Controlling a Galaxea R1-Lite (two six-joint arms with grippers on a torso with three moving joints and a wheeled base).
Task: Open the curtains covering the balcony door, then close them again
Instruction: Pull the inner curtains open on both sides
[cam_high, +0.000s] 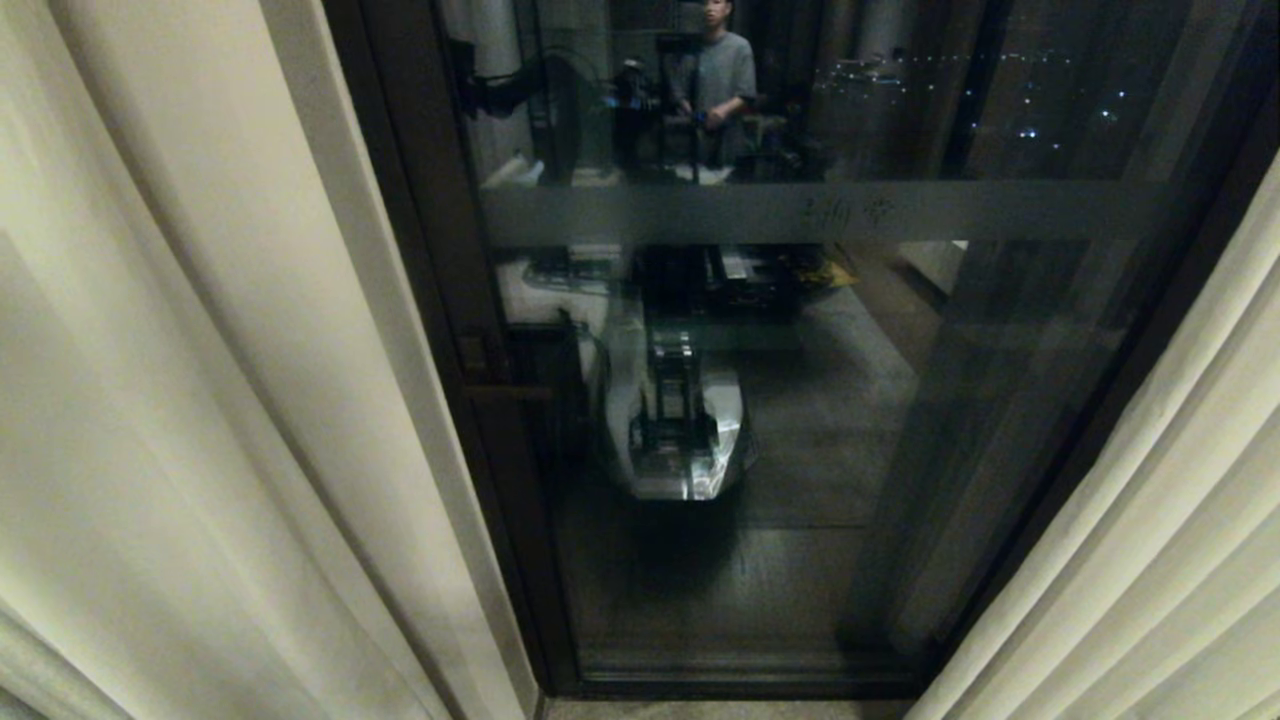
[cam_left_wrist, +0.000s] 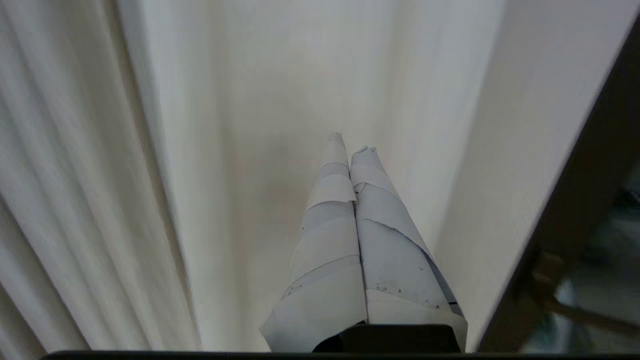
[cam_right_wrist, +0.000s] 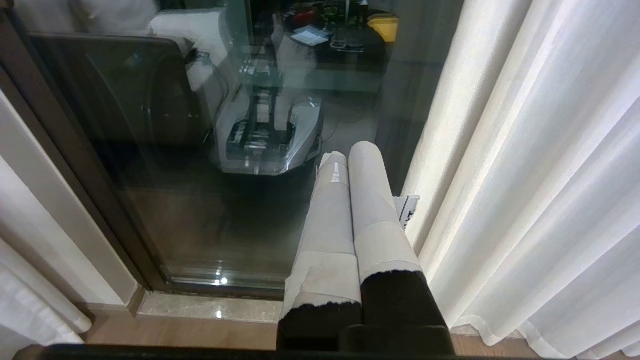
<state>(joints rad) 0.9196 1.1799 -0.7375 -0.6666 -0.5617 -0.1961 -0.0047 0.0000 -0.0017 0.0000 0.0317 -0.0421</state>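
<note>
The curtains hang parted: one cream panel on the left, the other on the right. Between them the balcony door shows its dark frame and glass. Neither arm appears in the head view. In the left wrist view my left gripper is shut, its taped fingers pressed together with no cloth showing between them. It points at the left curtain panel, close beside the door frame. My right gripper is shut and empty, parked low before the glass, next to the right panel.
The glass reflects my own base and a person standing in the room behind. A latch sits on the left door frame. A pale stone sill and wood floor run below the door.
</note>
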